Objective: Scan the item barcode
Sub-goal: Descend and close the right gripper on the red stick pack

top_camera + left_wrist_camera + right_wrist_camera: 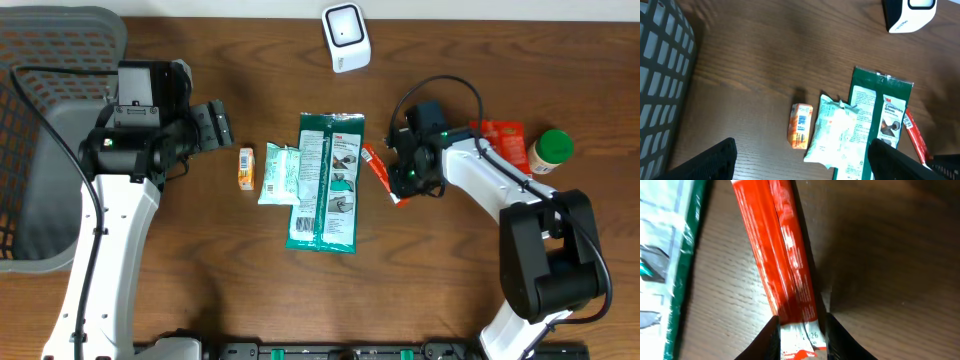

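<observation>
Beside the green pack point(325, 180), the red packet point(775, 255) is being hugged at its end by the barely parted fingers of the right gripper point(800, 332), maybe pinched, for lifting to the scanner point(346, 37); the left gripper point(805, 160) is being held wide open, empty.

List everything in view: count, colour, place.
scanner: 1, white, top centre
basket: 1, grey mesh, far left
small box: 1, orange, left of pouch
pouch: 1, pale green, at glove pack's left edge
glove pack: 1, dark green, centre
stick packet: 1, red, right of glove pack
flat packet: 1, red, far right
jar: 1, green lid, beside flat packet
table: 1, brown wood
left end effector: 1, black, open, near basket
right end effector: 1, black, straddling stick packet
</observation>
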